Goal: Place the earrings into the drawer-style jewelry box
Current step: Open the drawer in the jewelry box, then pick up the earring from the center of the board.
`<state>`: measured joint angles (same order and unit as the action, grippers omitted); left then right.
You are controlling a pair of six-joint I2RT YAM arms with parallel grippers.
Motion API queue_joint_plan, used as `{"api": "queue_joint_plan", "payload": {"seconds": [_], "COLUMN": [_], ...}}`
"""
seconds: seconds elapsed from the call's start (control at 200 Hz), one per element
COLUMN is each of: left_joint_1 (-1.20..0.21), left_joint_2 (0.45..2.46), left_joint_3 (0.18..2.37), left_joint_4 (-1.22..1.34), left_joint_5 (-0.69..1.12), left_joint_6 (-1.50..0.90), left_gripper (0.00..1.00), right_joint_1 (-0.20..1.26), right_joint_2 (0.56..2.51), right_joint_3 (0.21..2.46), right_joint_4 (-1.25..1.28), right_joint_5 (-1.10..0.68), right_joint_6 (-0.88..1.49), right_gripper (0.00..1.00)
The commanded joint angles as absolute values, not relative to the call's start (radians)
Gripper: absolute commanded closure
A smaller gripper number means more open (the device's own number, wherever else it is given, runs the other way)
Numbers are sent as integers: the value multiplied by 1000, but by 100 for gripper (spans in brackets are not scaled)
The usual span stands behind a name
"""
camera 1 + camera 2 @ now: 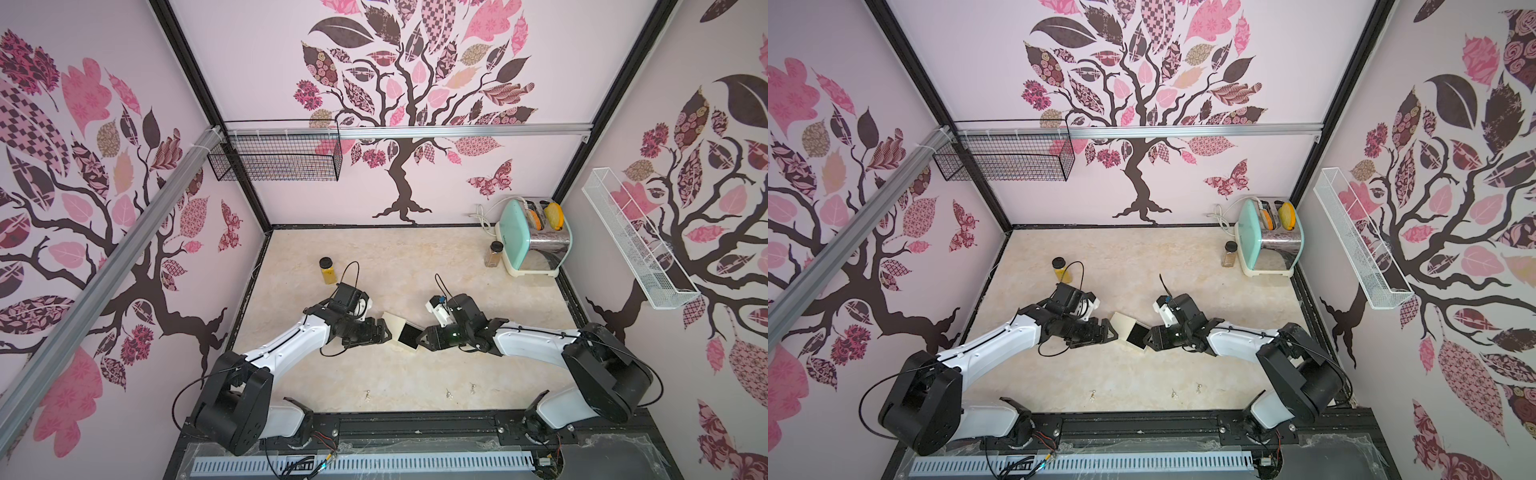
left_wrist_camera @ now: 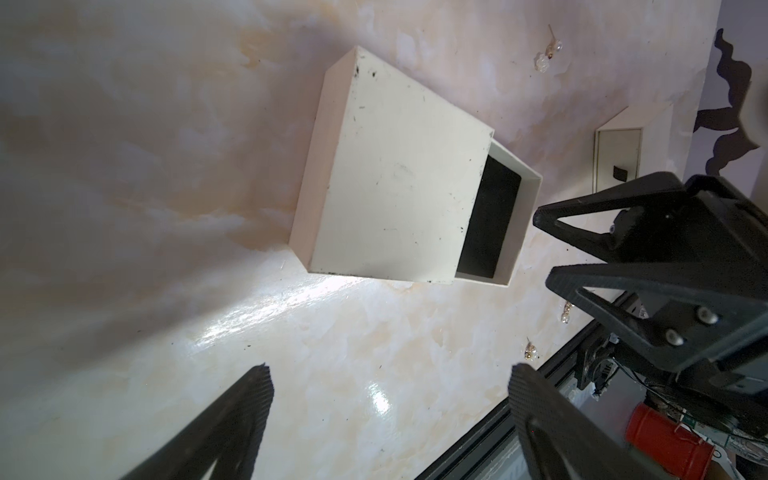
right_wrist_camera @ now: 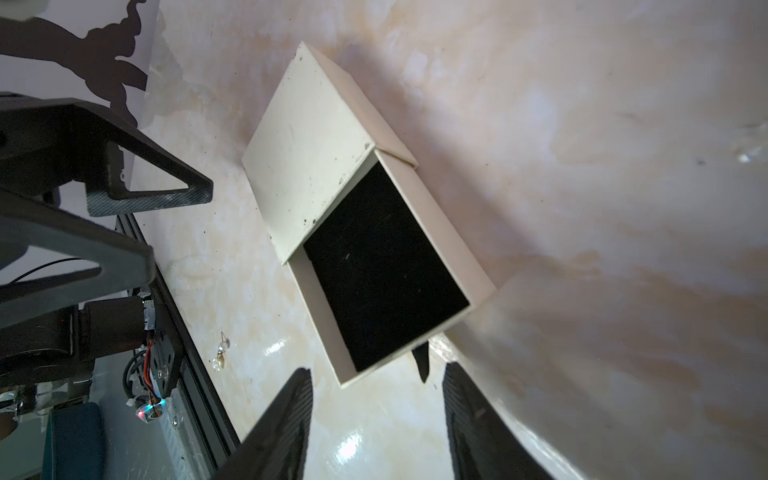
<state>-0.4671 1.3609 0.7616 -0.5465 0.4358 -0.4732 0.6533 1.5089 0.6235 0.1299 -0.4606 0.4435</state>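
- Three earrings [image 1: 449, 393] lie apart along the bench's [image 1: 374, 257] front edge.
- Mid-bench, the left gripper [image 1: 384, 332] is spread wide and holds nothing, just beside the jewelry box [image 1: 394, 321] sleeve.
- Opposite, the right gripper [image 1: 424, 338] is spread at the pulled-out, black-lined drawer [image 1: 409, 336], with the pull tab [image 3: 422, 361] ungripped between its fingers.

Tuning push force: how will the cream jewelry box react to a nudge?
The jewelry box looks like thin card, so probably light. Low and flat on the glossy tabletop, it likely slides rather than tips. Its black-lined drawer stands partly out, so a push may shift drawer and sleeve separately.
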Motion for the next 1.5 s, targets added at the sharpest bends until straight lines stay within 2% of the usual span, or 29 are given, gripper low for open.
{"api": "queue_joint_plan", "payload": {"seconds": [0.0, 0.625, 0.785, 0.86, 0.975, 1.055, 1.155, 1.275, 1.496], "left_joint_1": [-467, -468, -467, -465, -463, -463, -465, -466, -466], "left_joint_2": [1370, 1394, 1408, 1406, 1441, 1521, 1619, 1691, 1709], "left_joint_3": [749, 735, 775, 832, 955, 1067, 1182, 1242, 1204], "left_joint_4": [-517, -498, -519, -565, -602, -643, -656, -655, -622], "left_joint_5": [443, 432, 421, 396, 343, 332, 359, 368, 367], "left_joint_6": [-477, -470, -444, -409, -366, -336, -334, -327, -339], "left_gripper": [8, 8, 8, 7, 2, 2, 2, 2, 2], "right_joint_1": [652, 650, 635, 615, 586, 554, 540, 540, 541], "right_joint_2": [1532, 1571, 1458, 1436, 1467, 1533, 1624, 1722, 1818], "right_joint_3": [648, 727, 748, 798, 907, 994, 1085, 1161, 1224], "right_joint_4": [146, 100, -34, -134, -273, -354, -404, -426, -472], "right_joint_5": [-481, -483, -363, -253, -28, 66, 115, 96, 105], "right_joint_6": [445, 412, 349, 318, 303, 319, 335, 345, 366], "right_gripper": [48, 49, 45, 44, 46, 50, 53, 54, 56]}}
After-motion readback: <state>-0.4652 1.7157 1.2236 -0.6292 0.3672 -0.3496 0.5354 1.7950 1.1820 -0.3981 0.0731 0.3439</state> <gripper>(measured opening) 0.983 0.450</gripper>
